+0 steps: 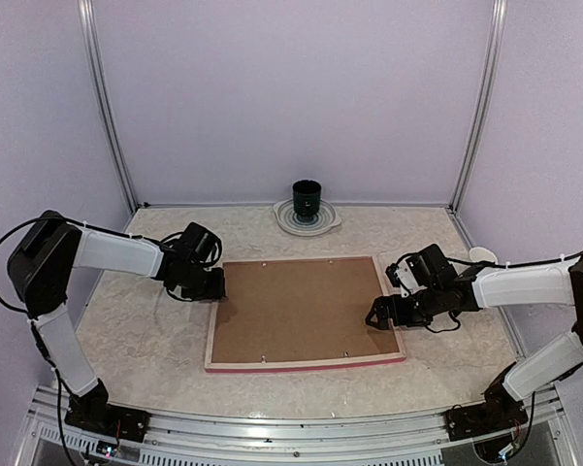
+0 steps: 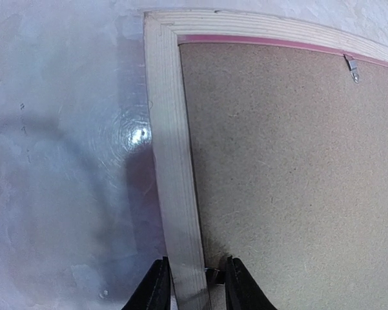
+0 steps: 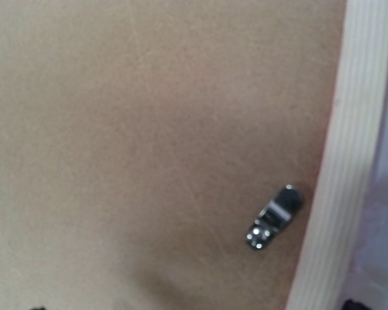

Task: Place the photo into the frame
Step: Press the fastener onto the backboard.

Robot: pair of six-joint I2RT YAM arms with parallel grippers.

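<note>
The frame [image 1: 306,365] lies face down in the middle of the table, pale wood back up, with a pink edge showing at the front. A plain brown backing board [image 1: 306,309] fills it. The photo is hidden. My left gripper [image 1: 213,284] is at the frame's left rim [image 2: 171,148]. Its fingers close on the rim and a small metal clip [image 2: 213,276] beside it. My right gripper [image 1: 380,313] hovers over the board near the right rim [image 3: 342,181], above a metal clip [image 3: 275,216]. Its fingertips only show at the picture's bottom corners, spread wide apart and empty.
A dark green cup [image 1: 307,199] stands on a white plate [image 1: 322,225] at the back centre. A small white object [image 1: 482,254] lies at the right edge. Another clip [image 2: 352,67] sits on the frame's far side. Enclosure walls and posts surround the table.
</note>
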